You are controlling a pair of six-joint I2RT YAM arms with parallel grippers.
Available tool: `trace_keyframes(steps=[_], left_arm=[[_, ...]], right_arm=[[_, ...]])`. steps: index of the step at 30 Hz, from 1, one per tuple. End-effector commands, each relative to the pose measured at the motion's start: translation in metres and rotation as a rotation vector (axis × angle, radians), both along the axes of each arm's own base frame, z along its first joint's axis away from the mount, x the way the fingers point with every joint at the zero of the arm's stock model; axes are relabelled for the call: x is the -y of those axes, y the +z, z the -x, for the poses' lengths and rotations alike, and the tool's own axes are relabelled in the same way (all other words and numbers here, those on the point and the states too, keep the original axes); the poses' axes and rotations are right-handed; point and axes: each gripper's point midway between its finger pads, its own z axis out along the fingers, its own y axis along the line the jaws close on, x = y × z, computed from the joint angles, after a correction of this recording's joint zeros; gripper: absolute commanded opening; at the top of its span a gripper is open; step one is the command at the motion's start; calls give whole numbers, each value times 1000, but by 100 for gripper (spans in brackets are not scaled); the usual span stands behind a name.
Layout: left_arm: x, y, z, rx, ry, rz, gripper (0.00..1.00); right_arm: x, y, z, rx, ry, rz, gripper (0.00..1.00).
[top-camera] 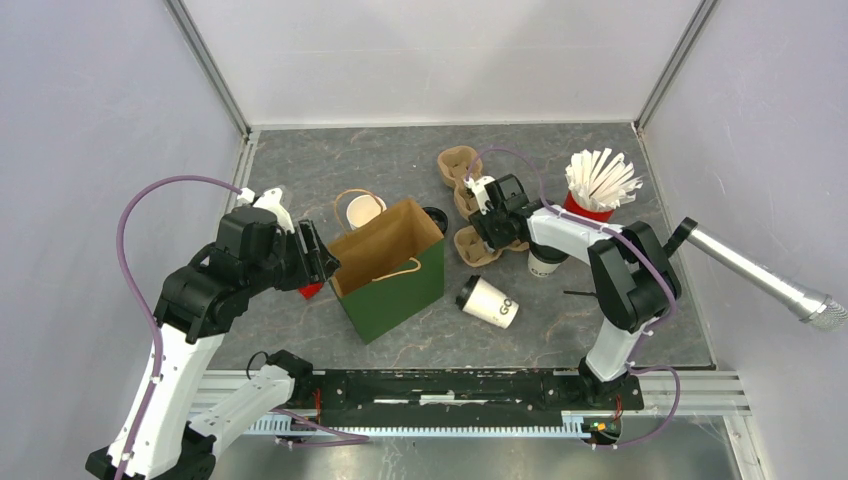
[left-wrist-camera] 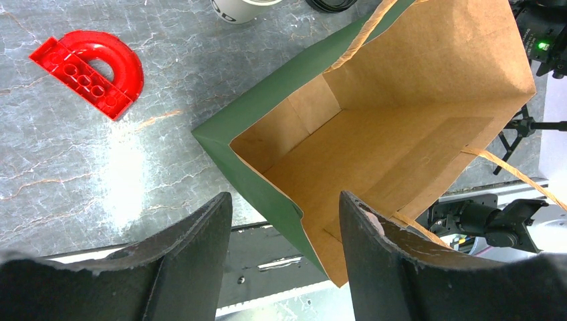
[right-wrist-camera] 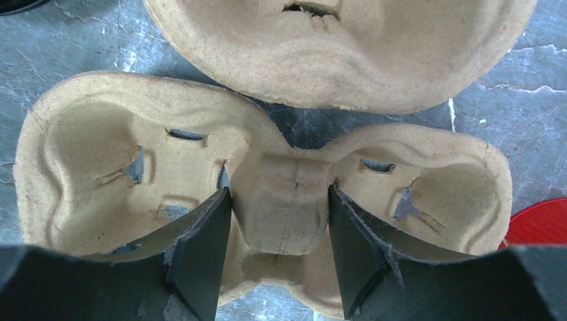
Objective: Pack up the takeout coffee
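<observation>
One white paper cup (top-camera: pixel 490 302) is lying on its side on the worktop (top-camera: pixel 400 160), just beside the right wall of the open green paper bag (top-camera: pixel 400 285) and apart from both arms. Its darker end is pointing toward the bag, though the lid is too small to make out clearly. Dark letters on its side are reading "GO", and the rest of the print is curving out of sight. No other word is legible.

The left gripper (left-wrist-camera: pixel 286 200) is hovering over the bag's near-left rim. Its fingers are spread, with only the bag's edge below the gap. The right gripper (right-wrist-camera: pixel 279 194) is sitting low over a cardboard cup carrier (right-wrist-camera: pixel 87 140), with one of its fingers on each side of the raised middle bridge. I cannot tell whether they are pinching it or merely straddling it. A second carrier (right-wrist-camera: pixel 334 60) is lying just behind the first.

The cup is probably going to feel light and thin-walled. It will dent under a hard squeeze, its coated skin looks a little slippery, and lying on its side it is free to roll. The safest hold is likely across the body, up near the stiffer rim just under the lid. Taking it by the lid itself is risking popping it off.
</observation>
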Motion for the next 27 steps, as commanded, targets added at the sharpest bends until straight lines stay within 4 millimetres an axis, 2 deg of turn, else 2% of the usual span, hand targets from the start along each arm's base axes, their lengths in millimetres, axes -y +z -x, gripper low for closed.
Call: trace_keyframes(steps=[1,4,10,18,23,27], left_arm=[[-2,14,-5,60,1,0,67],[-2,12,-4,49,2,-5,67],[-7,7,-1,20,15,-27,66],[-5,7,0,3,33,-6,66],[-2,6,-2,-6,26,0,67],[0,6,-3,-1,20,9,67]], right_arm=[[-8,15,-16,64,12,-26,58],[-8,29,-21,97,6,-32,53],[-12,74,-33,173,-21,-65,47],[-15,124,-37,216,-53,-115,45],[-16,175,-43,282,-81,-154,46],[-32,234,-43,328,-74,-282,46]])
